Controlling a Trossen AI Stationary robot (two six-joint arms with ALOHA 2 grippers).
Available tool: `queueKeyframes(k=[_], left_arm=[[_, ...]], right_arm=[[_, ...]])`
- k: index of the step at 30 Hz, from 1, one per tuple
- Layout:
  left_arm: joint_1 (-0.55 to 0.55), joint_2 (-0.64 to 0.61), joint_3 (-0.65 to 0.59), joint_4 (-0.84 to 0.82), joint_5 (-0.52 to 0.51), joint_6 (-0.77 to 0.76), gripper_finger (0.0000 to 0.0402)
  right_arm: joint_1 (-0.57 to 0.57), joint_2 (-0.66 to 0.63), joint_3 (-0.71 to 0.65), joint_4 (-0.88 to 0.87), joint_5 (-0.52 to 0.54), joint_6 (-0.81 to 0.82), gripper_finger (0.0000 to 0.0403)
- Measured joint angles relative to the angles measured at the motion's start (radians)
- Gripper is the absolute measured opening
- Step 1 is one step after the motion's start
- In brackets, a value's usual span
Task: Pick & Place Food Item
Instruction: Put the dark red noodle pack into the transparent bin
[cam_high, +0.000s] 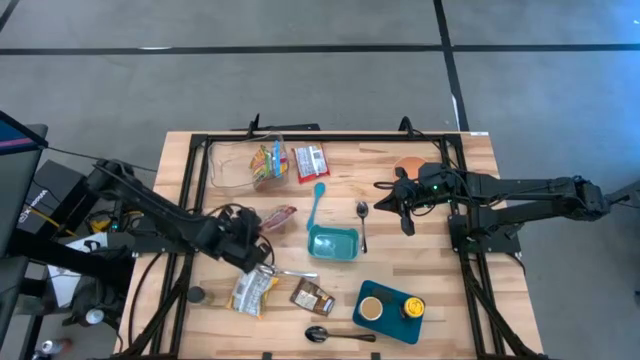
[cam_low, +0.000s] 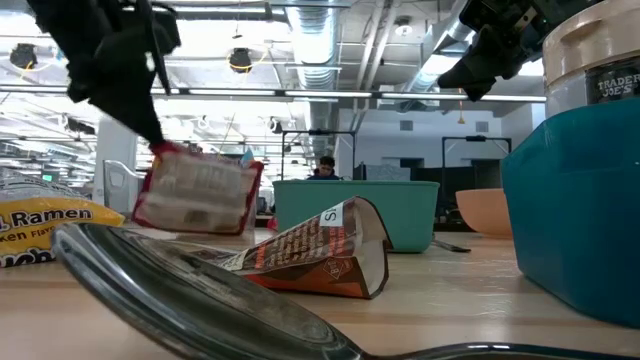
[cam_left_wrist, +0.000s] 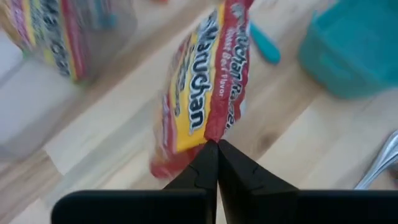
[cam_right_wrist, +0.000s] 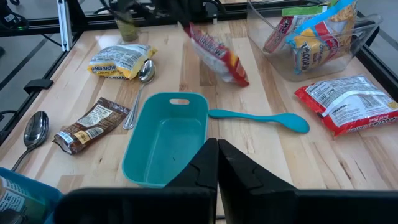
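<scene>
A red and yellow ramen packet (cam_left_wrist: 202, 93) hangs from my left gripper (cam_left_wrist: 217, 146), which is shut on it left of the table's middle (cam_high: 258, 226). In the low view the packet (cam_low: 195, 190) hangs tilted under the dark fingers. A teal container (cam_high: 332, 242) rests open side up on the table just right of it. A clear tub (cam_high: 245, 160) holding more packets stands at the far left. My right gripper (cam_right_wrist: 217, 146) is shut and hovers at the right (cam_high: 385, 188), holding nothing. My left gripper pinches the ramen packet by its sealed edge (cam_left_wrist: 211, 132) between its two fingertips. The fingers slant down at it from the table's left side. The packet hangs tilted beyond and below the fingers and looks lifted clear of the table (cam_low: 200, 225).
A red packet (cam_high: 310, 162) and a teal spoon (cam_high: 318, 200) lie far of the teal container. A metal spoon (cam_high: 362, 222), a yellow ramen packet (cam_high: 252, 290), a brown packet (cam_high: 312, 297), another spoon (cam_high: 340, 335) and a teal tray with jars (cam_high: 390, 310) crowd the near side. An orange bowl (cam_high: 410, 165) stands far right.
</scene>
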Motion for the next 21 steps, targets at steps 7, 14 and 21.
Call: queueKeyframes(k=[7,14,21], left_arm=[[0.0,-0.091,0.0,0.0,-0.078,-0.001,0.0],[0.0,-0.164,0.0,0.006,-0.157,0.02,0.0],[0.0,-0.22,0.0,0.006,-0.28,0.033,0.0]], right_arm=[[0.0,0.0,0.0,0.0,0.0,0.0,0.0],[0.0,0.0,0.0,0.0,0.0,0.0,0.0],[0.0,0.0,0.0,0.0,0.0,0.0,0.0]])
